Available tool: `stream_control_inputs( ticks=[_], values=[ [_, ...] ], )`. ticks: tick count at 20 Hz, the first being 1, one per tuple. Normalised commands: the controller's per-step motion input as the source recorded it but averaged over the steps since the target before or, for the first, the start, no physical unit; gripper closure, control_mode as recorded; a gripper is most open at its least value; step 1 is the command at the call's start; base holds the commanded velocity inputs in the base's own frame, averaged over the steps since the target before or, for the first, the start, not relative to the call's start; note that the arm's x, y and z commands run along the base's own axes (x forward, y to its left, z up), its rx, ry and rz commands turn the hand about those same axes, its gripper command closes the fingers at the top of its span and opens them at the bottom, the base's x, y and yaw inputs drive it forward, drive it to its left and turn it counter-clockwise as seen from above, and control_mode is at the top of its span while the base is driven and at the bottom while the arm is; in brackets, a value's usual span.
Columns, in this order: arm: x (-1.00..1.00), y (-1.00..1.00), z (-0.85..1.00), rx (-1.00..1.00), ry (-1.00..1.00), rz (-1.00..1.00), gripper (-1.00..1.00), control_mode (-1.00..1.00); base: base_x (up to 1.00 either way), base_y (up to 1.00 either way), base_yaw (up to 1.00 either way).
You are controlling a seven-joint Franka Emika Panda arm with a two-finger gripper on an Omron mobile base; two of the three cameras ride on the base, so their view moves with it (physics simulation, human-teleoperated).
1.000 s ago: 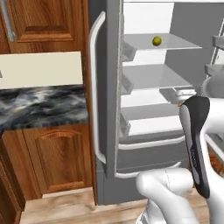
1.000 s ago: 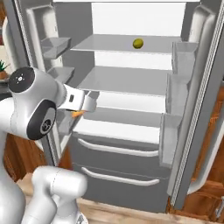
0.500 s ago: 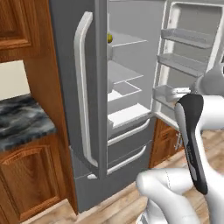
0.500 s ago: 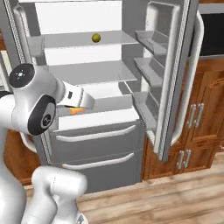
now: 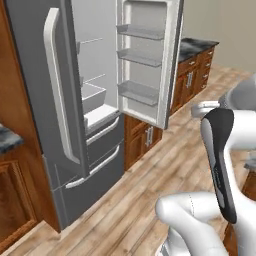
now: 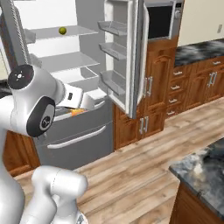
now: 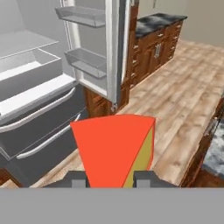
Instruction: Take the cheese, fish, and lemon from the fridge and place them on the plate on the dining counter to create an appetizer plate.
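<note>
Orange-yellow cheese wedge (image 7: pixel 116 148) sits low centre of the hand view, pinched between the two dark fingertips (image 7: pixel 78 178) of the gripper (image 7: pixel 111 180); jaws pressed onto its sides, one tip at each lower corner, wedge pointing up and away from the hand. Red-orange broad face toward the camera, yellow narrow face on the right. In the right base view a sliver of the orange cheese (image 6: pixel 77 112) shows just under the white hand at centre left, level with the fridge drawer front.

Key relation: the cheese is already in the jaws, so the coming move turns on where the drop spot lies. The black-grey-white marbled stone worktop (image 6: pixel 202 168) over brown wood, probably the dining counter, is at the lower right of the right base view, well apart from the gripper across a wooden plank floor (image 6: pixel 140 175). In the hand view a strip of marbled stone (image 7: pixel 215 154) shows at the right edge, so the target lies to the right of the jaws. Plate location: cannot tell.

Tall grey steel fridge (image 5: pixel 35 75) stands open at upper left of the left base view, door with shelves swung out to centre. Small round yellow-green lemon (image 6: pixel 63 30) rests on the top white shelf, upper left of the right base view, not yet taken. Fish: cannot tell.

Judgement: carry phase, first of three items.
</note>
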Motion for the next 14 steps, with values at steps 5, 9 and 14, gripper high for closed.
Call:
stream_control_inputs(
  ticks=[5, 9, 14],
  values=[
    [0.00, 0.00, 0.00, 0.00, 0.00, 0.00, 1.00, 1.00, -0.80, -0.40, -0.39],
    [0.00, 0.00, 0.00, 0.00, 0.00, 0.00, 1.00, 1.00, -0.43, -0.95, -0.30],
    [0.00, 0.00, 0.00, 0.00, 0.00, 0.00, 1.00, 1.00, -0.24, -1.00, -0.26]
  ],
)
